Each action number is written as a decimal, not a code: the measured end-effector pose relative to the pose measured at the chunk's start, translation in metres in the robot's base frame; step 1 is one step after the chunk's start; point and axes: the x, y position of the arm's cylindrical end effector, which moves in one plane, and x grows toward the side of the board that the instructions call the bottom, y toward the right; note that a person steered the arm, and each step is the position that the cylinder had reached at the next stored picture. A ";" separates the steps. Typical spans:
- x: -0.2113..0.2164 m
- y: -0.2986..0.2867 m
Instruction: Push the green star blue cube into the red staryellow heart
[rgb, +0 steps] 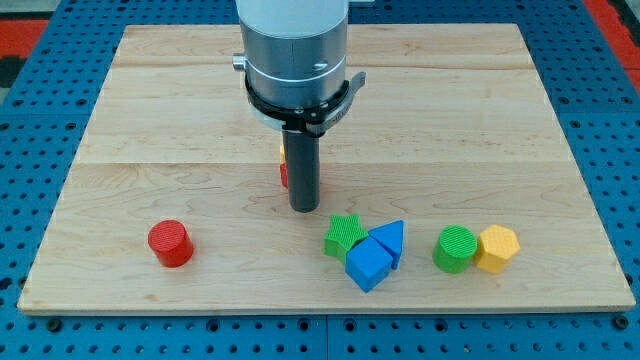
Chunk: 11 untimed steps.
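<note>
Step in hand: get behind green star and blue cube, push toward view's top. Best done by circling my tip round pair to their far side; straight descent risks scattering them.

Tip: bare rod, no jaws, holds nothing.

Green star: just below-right of tip, apart. Blue cube: below-right of star, touching it.

Red star, yellow heart: directly behind rod, mostly hidden; shapes cannot be confirmed.
</note>
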 end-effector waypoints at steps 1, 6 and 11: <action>0.053 -0.016; 0.055 0.045; -0.008 0.038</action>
